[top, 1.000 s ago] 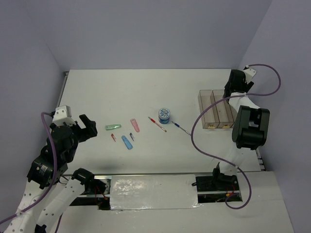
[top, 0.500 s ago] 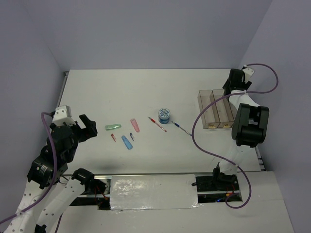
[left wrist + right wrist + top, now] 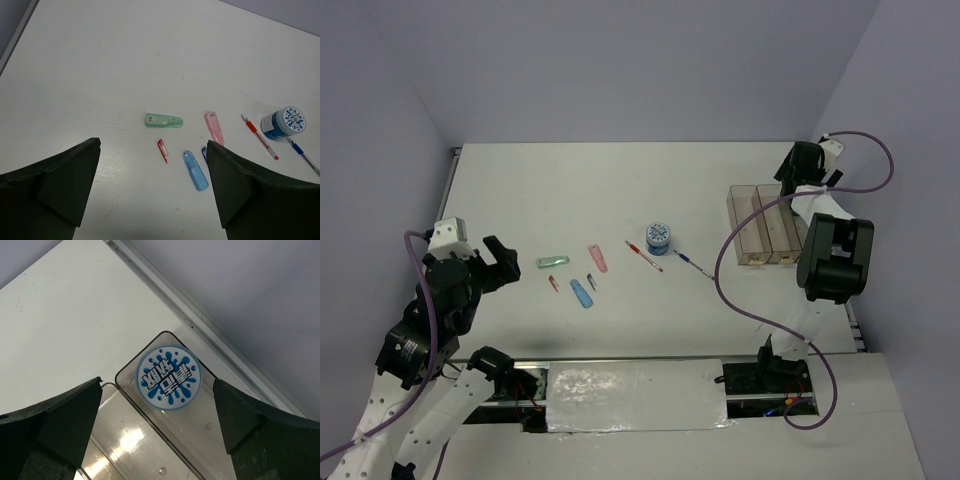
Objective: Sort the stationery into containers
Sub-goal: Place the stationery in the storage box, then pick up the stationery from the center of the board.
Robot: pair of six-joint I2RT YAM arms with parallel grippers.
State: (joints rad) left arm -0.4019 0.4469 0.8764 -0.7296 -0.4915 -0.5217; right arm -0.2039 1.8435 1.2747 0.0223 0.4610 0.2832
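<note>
Blue-and-white roll [image 3: 168, 376] lies flat in a bin, let go.
It sits at one end of the bins [image 3: 745, 225]. The right gripper [image 3: 156, 390], spread wide and empty, has shifted slightly above it. On the table the second roll [image 3: 659, 237], pens [image 3: 644, 256] and small pieces [image 3: 582, 293] have not moved. The left gripper [image 3: 152, 150] hangs wide, holding nothing.

Blue-splashed white roll [image 3: 168, 377], red pen [image 3: 259, 136], green piece [image 3: 163, 120] — tan bins [image 3: 745, 225]

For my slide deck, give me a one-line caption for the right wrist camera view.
Open right gripper hovers over a blue-and-white patterned roll lying at one end of a clear bin.
</note>
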